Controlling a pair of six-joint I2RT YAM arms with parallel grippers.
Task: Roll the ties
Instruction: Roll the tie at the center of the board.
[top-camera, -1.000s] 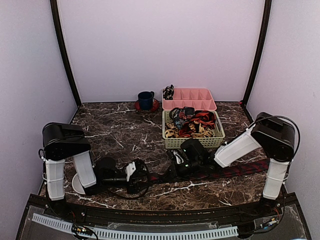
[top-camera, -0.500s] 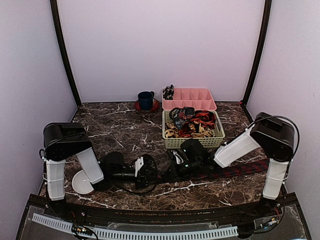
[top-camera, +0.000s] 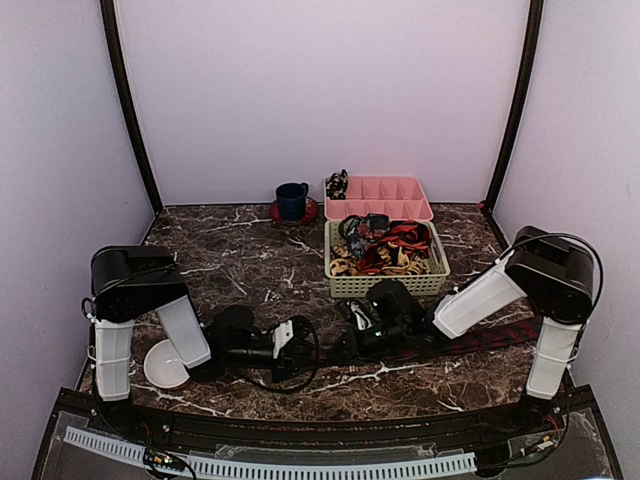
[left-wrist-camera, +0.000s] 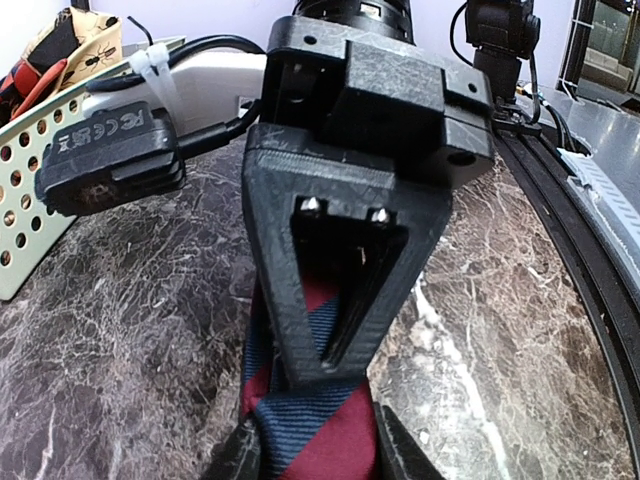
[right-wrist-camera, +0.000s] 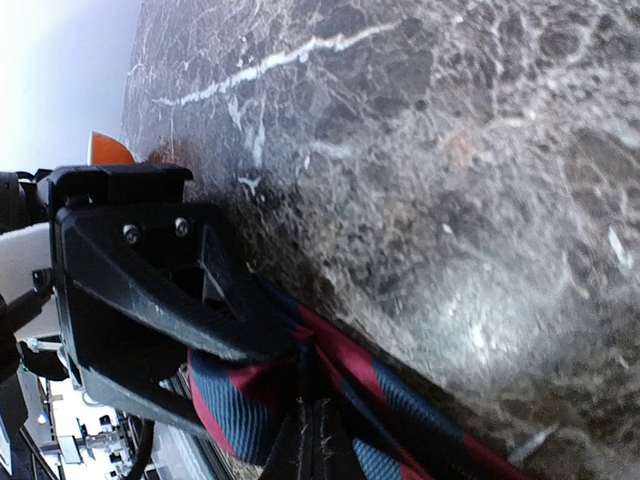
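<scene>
L gripper (left-wrist-camera: 318, 455) part-closed round navy, red-striped fabric necktie (right-wrist-camera: 395, 395) | R gripper (right-wrist-camera: 318, 442) pinched shut on it, just beside | prob. R anchors, L starts coil

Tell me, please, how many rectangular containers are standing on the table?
2. A pink compartment tray sits farthest back; a pale green perforated basket heaped with ties stands directly in front of it. None appear hidden.

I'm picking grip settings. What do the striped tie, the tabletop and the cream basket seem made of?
Striped tie: woven fabric, slight sheen; fine ribbed weave shows.
Tabletop: polished marble or marble-look laminate; white veins, glossy glare.
Basket: likely moulded plastic, matte cream; regular round holes.
</scene>
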